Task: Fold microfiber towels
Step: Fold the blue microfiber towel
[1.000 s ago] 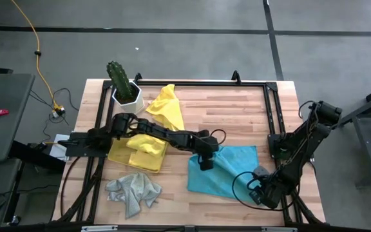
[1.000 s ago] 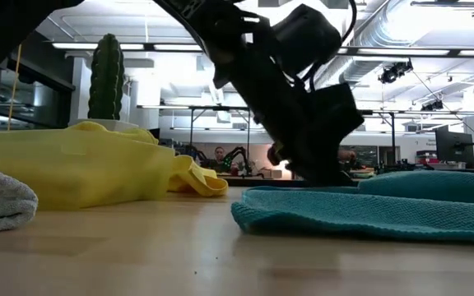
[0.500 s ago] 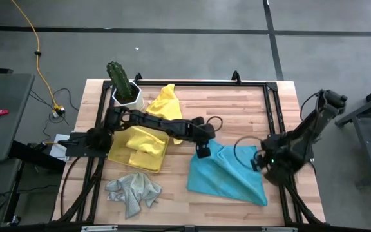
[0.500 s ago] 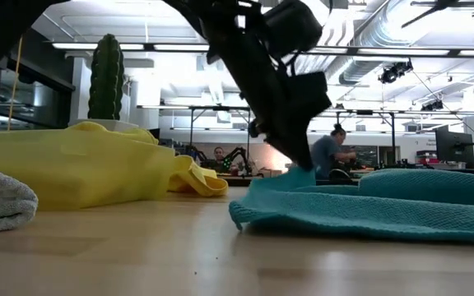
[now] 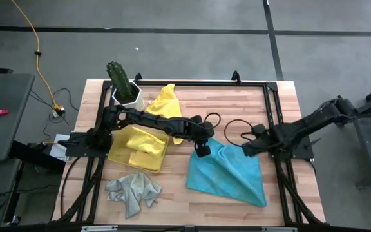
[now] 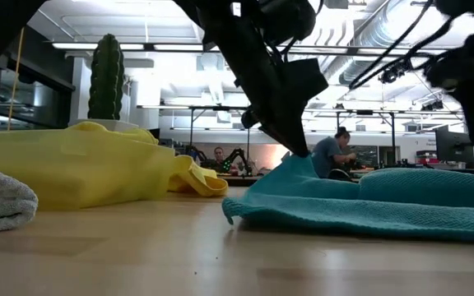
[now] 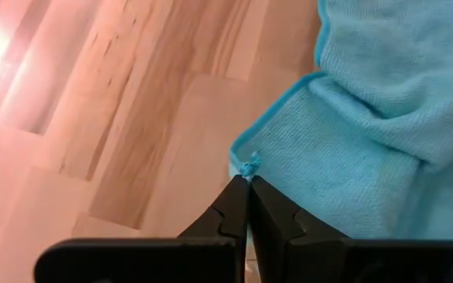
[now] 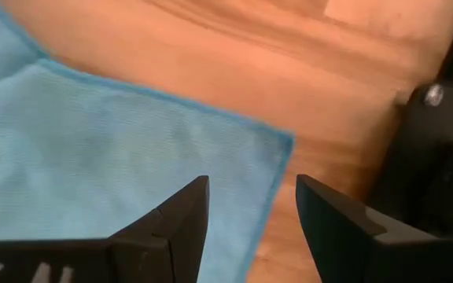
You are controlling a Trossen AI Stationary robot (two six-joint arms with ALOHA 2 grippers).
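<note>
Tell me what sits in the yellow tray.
Crumpled yellow towels lie in the tray, heaped above its rim in the low view. Its floor under them is covered, and the left arm crosses over its far edge.

left arm (image 5: 153,122): black, jointed segments, chunky boxy wrist housing
right arm (image 5: 301,132): black, slimmer links, rounded joint caps
cables: thin black loops beside each wrist, over the table (image 5: 237,103)
left gripper (image 7: 248,182): two matte black fingers, stepped inner edges
right gripper (image 8: 250,212): two black wedge-shaped fingers, flat inner faces
</note>
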